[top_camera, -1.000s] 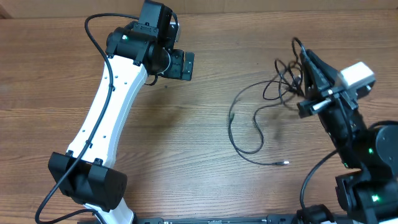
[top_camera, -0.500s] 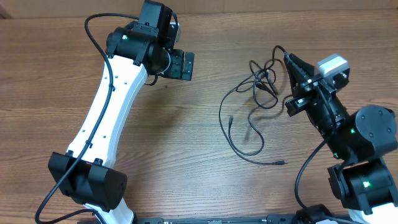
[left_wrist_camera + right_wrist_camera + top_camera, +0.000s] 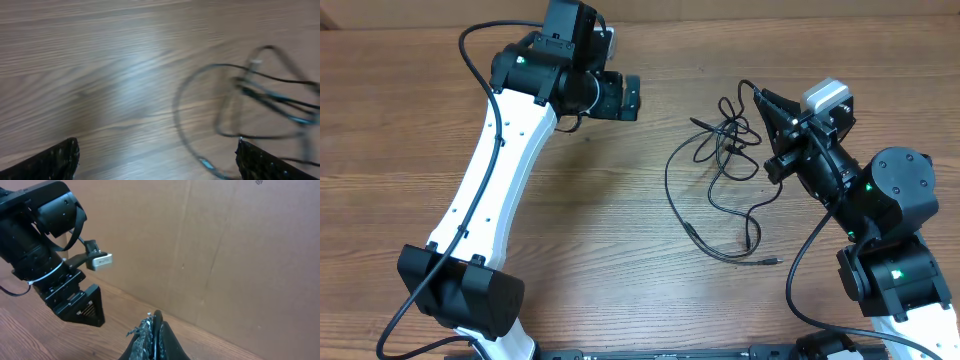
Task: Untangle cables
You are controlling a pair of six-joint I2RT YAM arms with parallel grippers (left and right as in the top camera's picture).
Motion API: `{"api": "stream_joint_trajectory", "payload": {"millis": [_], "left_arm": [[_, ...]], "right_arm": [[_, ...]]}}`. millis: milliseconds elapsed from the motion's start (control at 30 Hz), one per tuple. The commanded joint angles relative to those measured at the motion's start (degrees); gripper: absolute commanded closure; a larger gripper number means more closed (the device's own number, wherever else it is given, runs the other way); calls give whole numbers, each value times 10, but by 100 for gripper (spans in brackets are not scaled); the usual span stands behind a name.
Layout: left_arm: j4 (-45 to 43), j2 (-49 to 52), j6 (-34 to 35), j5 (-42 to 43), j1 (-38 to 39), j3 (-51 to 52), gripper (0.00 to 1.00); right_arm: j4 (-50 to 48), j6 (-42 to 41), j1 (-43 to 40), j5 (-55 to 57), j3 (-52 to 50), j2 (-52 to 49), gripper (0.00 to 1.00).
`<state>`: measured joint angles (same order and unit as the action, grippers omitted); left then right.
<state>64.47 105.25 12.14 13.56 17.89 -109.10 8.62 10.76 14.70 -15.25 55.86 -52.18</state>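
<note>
The table point(image 3: 620, 220) is surfaced in smooth, faintly glossy wood grain. The cables point(image 3: 730, 135) are sheathed in matt black, the left arm shell point(image 3: 500, 170) in glossy white plastic.

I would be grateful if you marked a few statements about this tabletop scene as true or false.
1. The left hand is open and holds nothing. True.
2. The cables lie bunched right under the left hand. False: they lie to the right, by the right hand, apart from the left one.
3. The right hand is shut on the cables. True.
4. A plug end lies loose on the table, away from both hands. True.
5. The table is bare metal. False: it shows brown wood grain.
</note>
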Motion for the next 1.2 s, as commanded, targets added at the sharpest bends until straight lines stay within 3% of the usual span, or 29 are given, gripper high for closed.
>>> {"api": "stream_joint_trajectory", "payload": {"millis": [0, 100, 267, 400, 633, 933, 1167], "left_arm": [[-9, -4, 16, 140, 1, 3, 0], [-23, -2, 16, 210, 10, 3, 0], [-42, 0, 35, 218, 47, 3, 0], [-68, 8, 139, 218, 73, 3, 1], [-116, 26, 225, 177, 114, 3, 0], [-116, 67, 228, 161, 134, 3, 0], [-113, 111, 228, 197, 136, 3, 0]], "right_arm": [[-5, 0, 3, -7, 9, 6, 96], [-6, 0, 3, -9, 9, 6, 96], [-19, 0, 3, -48, 9, 8, 96], [-38, 0, 3, -96, 9, 8, 96], [-45, 0, 3, -104, 9, 8, 96], [-84, 0, 3, -104, 9, 8, 96], [-104, 0, 3, -103, 9, 8, 96]]}}
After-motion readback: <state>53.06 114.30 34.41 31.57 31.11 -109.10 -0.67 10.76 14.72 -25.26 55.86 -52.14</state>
